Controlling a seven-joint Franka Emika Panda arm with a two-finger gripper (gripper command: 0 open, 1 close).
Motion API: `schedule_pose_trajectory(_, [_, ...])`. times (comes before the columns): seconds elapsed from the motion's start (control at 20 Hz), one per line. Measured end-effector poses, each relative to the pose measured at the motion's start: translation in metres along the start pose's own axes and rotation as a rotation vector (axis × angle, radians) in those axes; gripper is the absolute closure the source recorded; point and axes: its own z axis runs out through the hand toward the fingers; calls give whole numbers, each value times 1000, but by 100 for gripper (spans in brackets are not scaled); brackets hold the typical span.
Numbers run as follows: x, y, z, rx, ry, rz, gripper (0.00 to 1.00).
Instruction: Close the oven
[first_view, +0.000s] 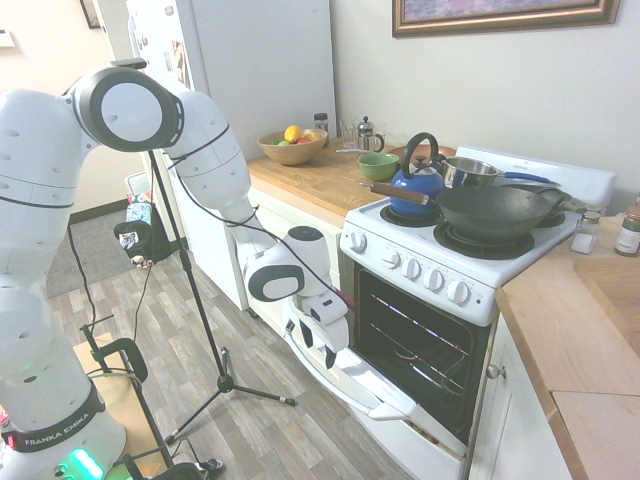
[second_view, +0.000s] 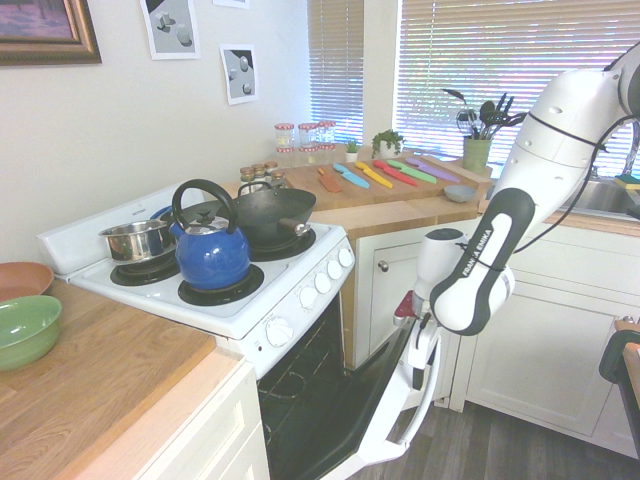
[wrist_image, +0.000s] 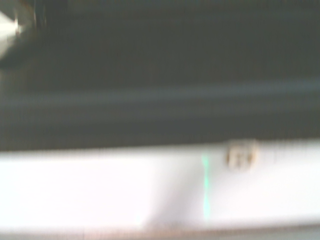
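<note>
Oven (first_view: 425, 300) standing open, gripper (first_view: 319, 345) over its lowered door (first_view: 375, 382)

First exterior view: the oven stands between two stretches of wooden bench (first_view: 325, 182), its door tilted down and outward in front of the dark cavity (first_view: 410, 335) with its wire racks. The gripper is open, its two dark fingertips pointing down and spread apart near the door's upper edge, beside the bar handle (first_view: 335, 389); whether they touch the door cannot be told. On top of the oven sit a blue kettle (first_view: 418, 188), a steel pot (first_view: 470, 172) and a dark wok (first_view: 495, 212). The tall white refrigerator (first_view: 265, 90) rises past the bench on the oven's far side from the salt shaker (first_view: 585, 235).

Second exterior view: the door slopes out from the oven's base, and the gripper reaches down to its upper edge. A green bowl (second_view: 25, 332) rests on the bench nearer the camera than the oven; colored knives (second_view: 385, 172) lie on the bench beyond it.

Wrist view: blurred; a dark surface meets a bright white band (wrist_image: 100, 190) crossed by a thin green streak (wrist_image: 206, 187).
</note>
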Motion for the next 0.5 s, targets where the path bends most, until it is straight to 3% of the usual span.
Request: schedule_pose_trajectory(0.5, [-34, -2, 24, 4, -22, -44, 0])
